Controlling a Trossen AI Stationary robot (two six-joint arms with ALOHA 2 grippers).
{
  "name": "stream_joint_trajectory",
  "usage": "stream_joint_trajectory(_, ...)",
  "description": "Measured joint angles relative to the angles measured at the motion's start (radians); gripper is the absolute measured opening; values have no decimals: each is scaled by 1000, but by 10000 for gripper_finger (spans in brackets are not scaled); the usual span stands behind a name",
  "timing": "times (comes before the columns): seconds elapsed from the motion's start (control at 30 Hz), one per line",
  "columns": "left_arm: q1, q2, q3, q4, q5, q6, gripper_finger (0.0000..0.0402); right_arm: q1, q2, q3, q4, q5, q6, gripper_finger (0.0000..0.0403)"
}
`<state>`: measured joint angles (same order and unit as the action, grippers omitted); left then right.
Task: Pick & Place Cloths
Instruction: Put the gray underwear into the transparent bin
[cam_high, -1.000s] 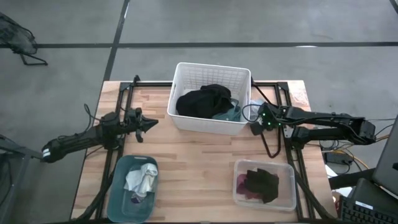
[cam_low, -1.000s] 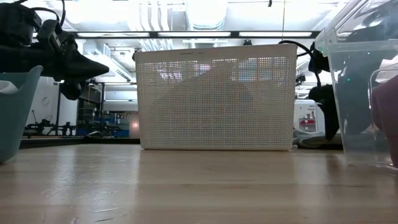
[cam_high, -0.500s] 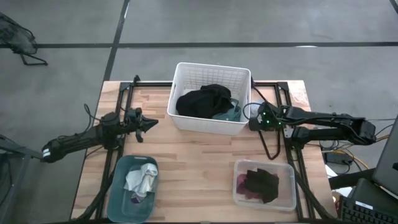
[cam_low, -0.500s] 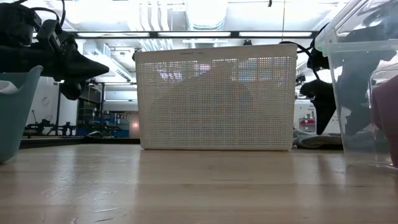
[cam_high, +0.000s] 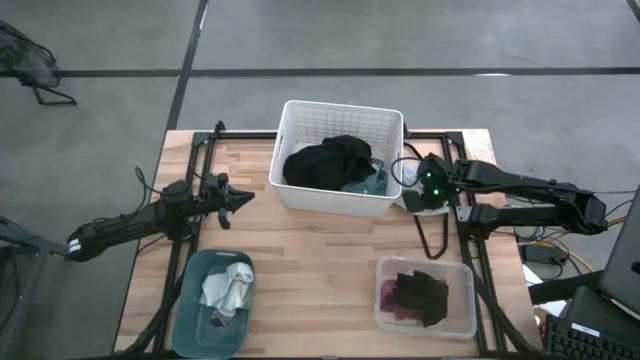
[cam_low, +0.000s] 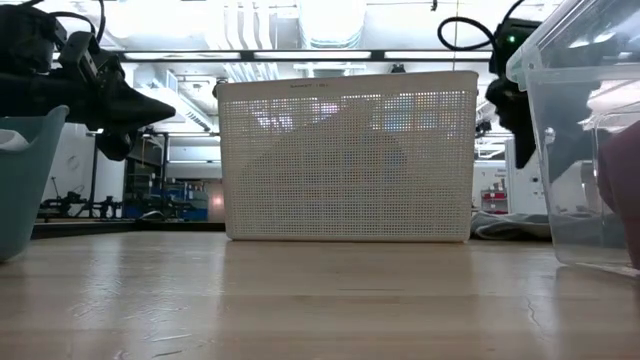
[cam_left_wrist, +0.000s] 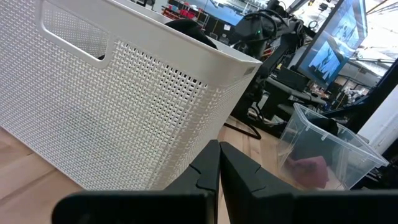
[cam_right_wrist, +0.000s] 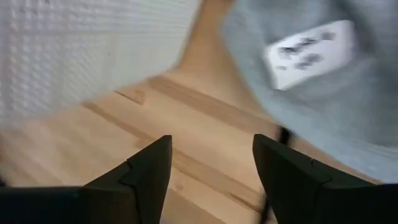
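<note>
A white perforated basket (cam_high: 340, 122) at the table's far middle holds a black cloth (cam_high: 325, 162) and a teal-green cloth (cam_high: 372, 182). My right gripper (cam_high: 414, 196) hangs open beside the basket's right wall, off the table (cam_low: 518, 150). Its fingers stand over bare wood (cam_right_wrist: 208, 168). A grey cloth with a white label (cam_right_wrist: 311, 93) lies flat on the table just beyond them (cam_low: 505, 228). My left gripper (cam_high: 240, 200) waits shut left of the basket (cam_left_wrist: 219, 163). A white-grey cloth (cam_high: 228, 290) sits in the teal bin, and black and maroon cloths (cam_high: 418, 295) in the clear bin.
The teal bin (cam_high: 192, 315) stands at the near left and the clear plastic bin (cam_high: 465, 318) at the near right. A black cable loop (cam_high: 432, 235) lies by the right arm. Bare wood lies between the basket and the two bins.
My right gripper has risen from near the table top beside the basket's right wall to about halfway up that wall, and the arm has drawn back slightly to the right. The cloths and my left arm have stayed where they were.
</note>
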<state>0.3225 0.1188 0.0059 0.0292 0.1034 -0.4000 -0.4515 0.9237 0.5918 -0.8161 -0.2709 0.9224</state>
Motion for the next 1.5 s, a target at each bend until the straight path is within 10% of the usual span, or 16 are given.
stream_joint_trajectory(0.3,0,0,0,0,0,0,14,2,7,36,-156,221,-114,230)
stream_joint_trajectory(1.5,0,0,0,0,0,0,14,31,282,-105,31,256,-343,201)
